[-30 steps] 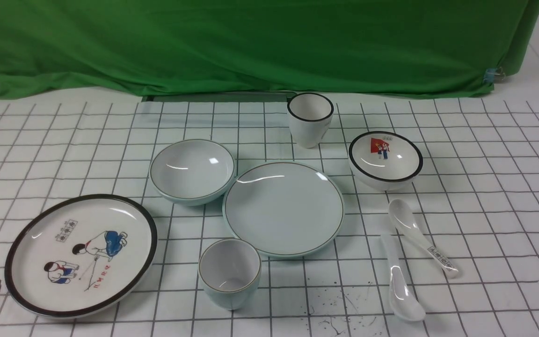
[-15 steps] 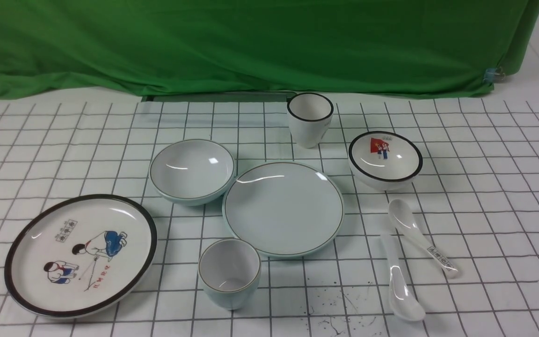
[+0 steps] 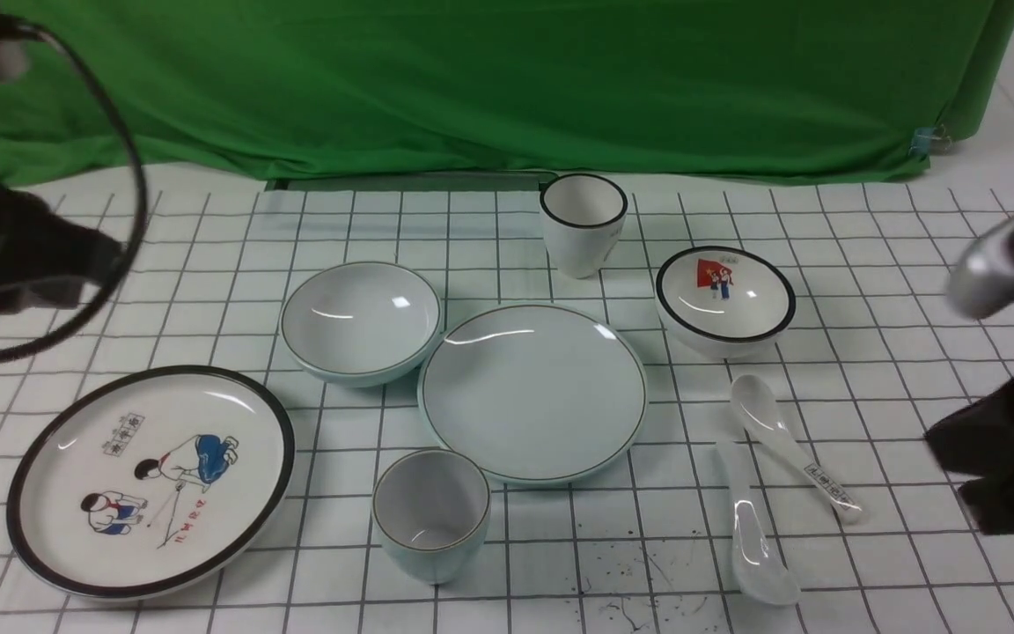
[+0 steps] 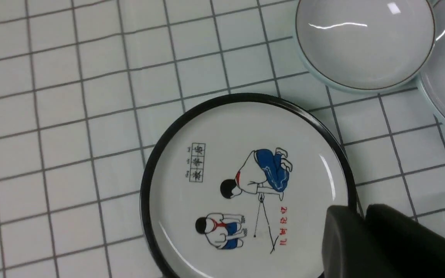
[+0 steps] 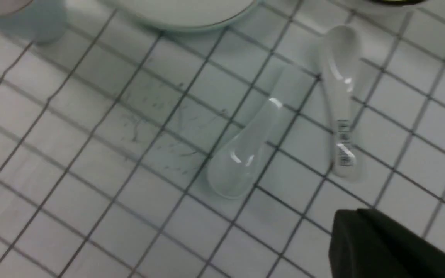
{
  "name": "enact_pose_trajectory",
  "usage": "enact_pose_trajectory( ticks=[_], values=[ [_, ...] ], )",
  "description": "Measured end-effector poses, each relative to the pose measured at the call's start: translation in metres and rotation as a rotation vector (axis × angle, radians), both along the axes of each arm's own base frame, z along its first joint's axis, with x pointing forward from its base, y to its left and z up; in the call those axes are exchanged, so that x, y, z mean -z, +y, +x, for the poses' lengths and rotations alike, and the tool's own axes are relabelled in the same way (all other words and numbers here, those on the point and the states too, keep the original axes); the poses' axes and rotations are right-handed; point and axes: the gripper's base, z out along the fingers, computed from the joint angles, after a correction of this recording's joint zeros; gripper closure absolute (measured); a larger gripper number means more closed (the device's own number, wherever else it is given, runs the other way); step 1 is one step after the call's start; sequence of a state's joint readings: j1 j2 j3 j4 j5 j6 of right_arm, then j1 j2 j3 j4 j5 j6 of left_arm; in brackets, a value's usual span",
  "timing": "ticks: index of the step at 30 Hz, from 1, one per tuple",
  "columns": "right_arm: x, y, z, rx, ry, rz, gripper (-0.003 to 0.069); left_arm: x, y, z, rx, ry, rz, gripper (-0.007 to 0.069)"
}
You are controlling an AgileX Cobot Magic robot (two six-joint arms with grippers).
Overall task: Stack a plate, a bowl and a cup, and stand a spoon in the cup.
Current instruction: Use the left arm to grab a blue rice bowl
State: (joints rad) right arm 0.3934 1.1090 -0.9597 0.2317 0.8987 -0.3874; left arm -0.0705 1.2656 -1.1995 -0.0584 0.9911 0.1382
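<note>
Right of plate (image 3: 533,392), spoon (image 3: 752,527) handle pointing away, left pincer (image 3: 54,264), right pincer (image 3: 991,467) unreadable

Front cam is on my side, centred, faces forward and down, far enough to take in the whole gridded table (image 3: 868,220) up to the green cloth (image 3: 472,88). Left wrist cam looks steeply down from close on the cartoon plate (image 4: 226,127) and bowl (image 4: 365,42), both also in front view. Right wrist cam, close and tilted, shares the spoon (image 5: 242,158) and printed spoon (image 5: 338,88) with front view.
</note>
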Motion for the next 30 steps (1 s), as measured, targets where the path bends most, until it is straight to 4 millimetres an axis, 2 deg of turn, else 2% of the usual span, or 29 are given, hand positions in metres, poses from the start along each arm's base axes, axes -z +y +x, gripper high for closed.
enact_pose_trajectory(
  ticks=[3,5,6,11,15,16,19,23,27,30],
  values=[
    [0.008,0.022,0.010,-0.104,0.068,-0.045,0.0650,0.009,-0.009,0.024,0.030,0.039,0.009,0.0517],
    [0.010,0.030,0.013,-0.132,0.089,-0.057,0.0650,0.015,-0.014,0.037,0.042,0.060,0.012,0.0464],
    [0.011,0.036,0.017,-0.149,0.097,-0.062,0.0650,0.022,-0.017,0.051,0.048,0.079,0.014,0.0405],
    [0.011,0.040,0.023,-0.155,0.094,-0.065,0.0650,0.046,-0.024,0.089,0.048,0.134,-0.003,0.0242],
    [0.010,0.041,0.025,-0.153,0.077,-0.058,0.0650,0.068,-0.029,0.121,0.042,0.139,-0.019,0.0181],
    [0.010,0.041,0.025,-0.154,0.075,-0.058,0.0650,0.071,-0.029,0.123,0.042,0.143,-0.018,0.0181],
    [0.009,0.042,0.028,-0.151,0.050,-0.047,0.0650,0.098,-0.033,0.152,0.036,0.150,-0.022,0.0184],
    [0.009,0.043,0.029,-0.153,0.036,-0.044,0.0650,0.125,-0.035,0.172,0.029,0.186,-0.021,0.0216],
    [0.008,0.043,0.029,-0.154,0.029,-0.041,0.0650,0.152,-0.037,0.185,0.013,0.226,-0.024,0.0295],
    [0.008,0.043,0.029,-0.153,0.025,-0.040,0.0650,0.167,-0.037,0.190,0.006,0.241,-0.025,0.0393]
  ],
)
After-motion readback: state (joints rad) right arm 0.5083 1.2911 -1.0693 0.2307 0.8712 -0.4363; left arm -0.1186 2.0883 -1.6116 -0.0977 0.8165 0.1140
